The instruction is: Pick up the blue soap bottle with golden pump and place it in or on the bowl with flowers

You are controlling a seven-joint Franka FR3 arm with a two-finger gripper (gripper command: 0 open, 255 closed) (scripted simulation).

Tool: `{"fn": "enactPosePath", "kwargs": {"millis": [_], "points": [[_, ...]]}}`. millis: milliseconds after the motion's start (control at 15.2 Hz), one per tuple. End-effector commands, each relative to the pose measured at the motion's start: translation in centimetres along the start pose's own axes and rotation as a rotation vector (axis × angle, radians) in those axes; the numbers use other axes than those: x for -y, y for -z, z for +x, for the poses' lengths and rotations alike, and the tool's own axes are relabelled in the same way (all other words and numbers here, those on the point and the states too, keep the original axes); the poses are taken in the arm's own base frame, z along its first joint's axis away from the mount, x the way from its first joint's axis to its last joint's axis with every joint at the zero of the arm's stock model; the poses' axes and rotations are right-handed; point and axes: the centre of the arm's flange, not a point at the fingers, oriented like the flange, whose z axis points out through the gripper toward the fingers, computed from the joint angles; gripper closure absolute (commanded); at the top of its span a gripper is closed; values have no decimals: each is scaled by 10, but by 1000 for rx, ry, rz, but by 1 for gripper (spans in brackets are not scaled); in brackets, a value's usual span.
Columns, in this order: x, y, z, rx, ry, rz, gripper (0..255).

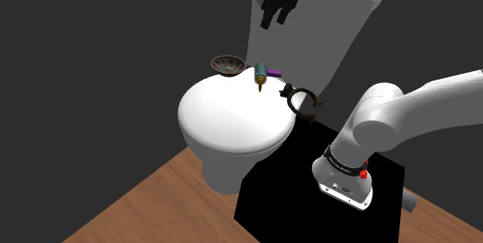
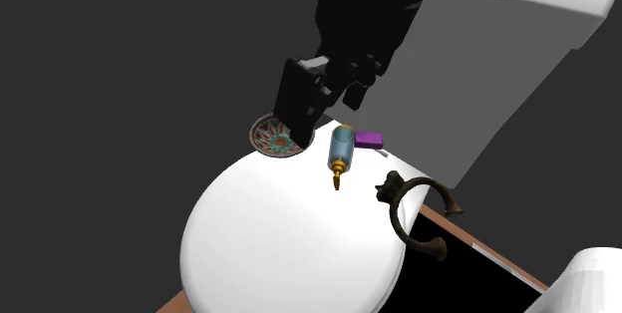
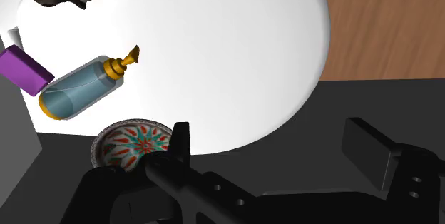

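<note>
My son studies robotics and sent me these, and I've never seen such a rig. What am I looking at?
It is a simulated white robot arm mounted on a black box. One picture looks from beside that box. Another is taken from a second spot close to the toilet. The third comes from a camera on the hand itself, looking along its two black fingers. The fingers stand apart, above the closed white toilet lid, and hold nothing. On the lid a blue soap bottle with a golden pump lies on its side. Near the lid's edge sit a patterned bowl, a purple block and a dark ring-shaped object.
</note>
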Motion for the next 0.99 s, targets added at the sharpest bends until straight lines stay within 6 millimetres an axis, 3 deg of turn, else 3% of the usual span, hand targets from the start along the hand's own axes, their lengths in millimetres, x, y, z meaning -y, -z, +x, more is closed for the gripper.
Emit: {"fn": "enactPosePath", "kwargs": {"millis": [0,462,924], "points": [[0,0,0,0,0,0,0],[-47,-70,42,41,-228,-19,0],[-103,-140,70,81,-456,-38,0]]}}
